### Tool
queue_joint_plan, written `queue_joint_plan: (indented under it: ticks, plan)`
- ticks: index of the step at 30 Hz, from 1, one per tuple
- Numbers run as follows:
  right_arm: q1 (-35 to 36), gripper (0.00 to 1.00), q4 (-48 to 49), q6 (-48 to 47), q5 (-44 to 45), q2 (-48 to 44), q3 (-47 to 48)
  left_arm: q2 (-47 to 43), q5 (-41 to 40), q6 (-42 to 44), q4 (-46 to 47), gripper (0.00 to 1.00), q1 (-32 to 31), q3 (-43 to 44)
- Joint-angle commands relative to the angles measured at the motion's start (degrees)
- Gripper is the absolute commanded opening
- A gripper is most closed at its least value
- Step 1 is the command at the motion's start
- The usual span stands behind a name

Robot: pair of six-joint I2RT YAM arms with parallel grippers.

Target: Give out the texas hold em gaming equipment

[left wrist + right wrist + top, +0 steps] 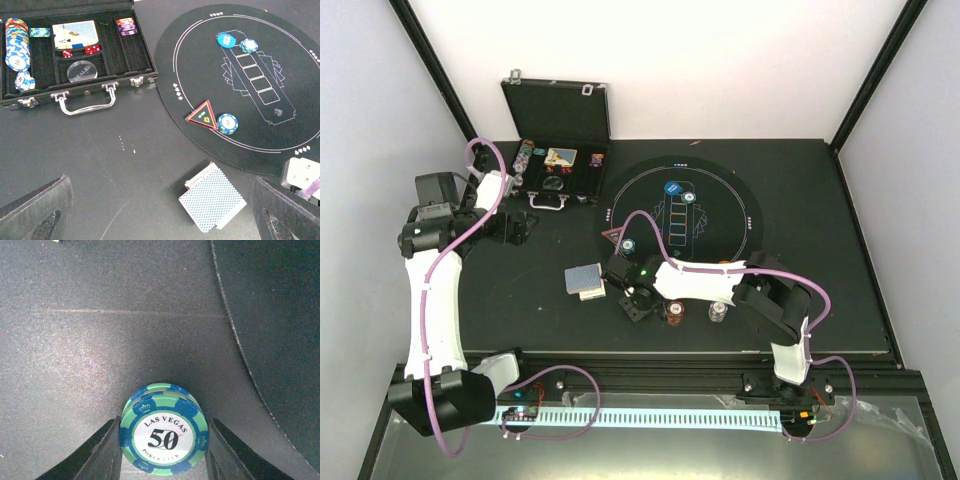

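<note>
Below, a green-and-blue chip stack marked 50 is seen resting on the dark worktop, clasped on both sides by the right arm's fingers; the left arm's fingers are spread wide, with nothing held; a blue-backed card deck is laid between them, slightly ahead.

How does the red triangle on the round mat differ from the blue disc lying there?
The red triangle has three corners and a dark centre; the blue disc is round with pale marks. The triangle lies at the edge of the mat, the disc further in, by the printed boxes. Both lie flat on the mat.
</note>
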Motion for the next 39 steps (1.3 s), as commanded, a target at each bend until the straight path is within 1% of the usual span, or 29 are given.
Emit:
queue_joint_plan:
  ticks: [1, 6, 13, 16, 22, 32, 35, 39]
  plan:
    - [0.2, 0.41, -0.1, 0.0, 1.5, 0.2, 1.5, -1.1, 0.6, -0.6, -0.5, 0.99, 0.4, 0.2]
    - [0.3, 0.31, -0.5, 0.0, 2.0, 0.2, 1.9, -1.1, 0.2, -0.9, -0.4, 0.99, 0.4, 0.4]
    - [0.1, 0.22, -2.0, -0.1, 3.7, -1.5, 3.1, -1.2, 0.6, -0.9, -0.5, 0.99, 0.4, 0.2]
    - [-1.4, 0.2, -3.3, -0.2, 4.9, -3.0, 3.9, -1.1, 0.6, -0.8, -0.5, 0.99, 0.4, 0.2]
    - [-8.4, 0.19, -3.7, -1.0, 5.9, -6.9, 1.9, -1.3, 0.6, -0.8, -0.4, 0.99, 0.4, 0.3]
    - [-22.6, 0.19, -0.4, -2.5, 7.0, -11.9, -8.4, -1.2, 0.7, -0.6, -0.3, 0.99, 0.4, 0.5]
    - [-25.3, 0.19, 0.8, -2.6, 7.3, -12.0, -10.3, -1.0, 0.9, -0.7, -0.3, 0.99, 0.4, 0.5]
    - [-27.0, 0.19, 2.4, -2.7, 6.6, -11.2, -11.6, -1.0, 1.0, -0.6, -0.3, 0.99, 0.4, 0.5]
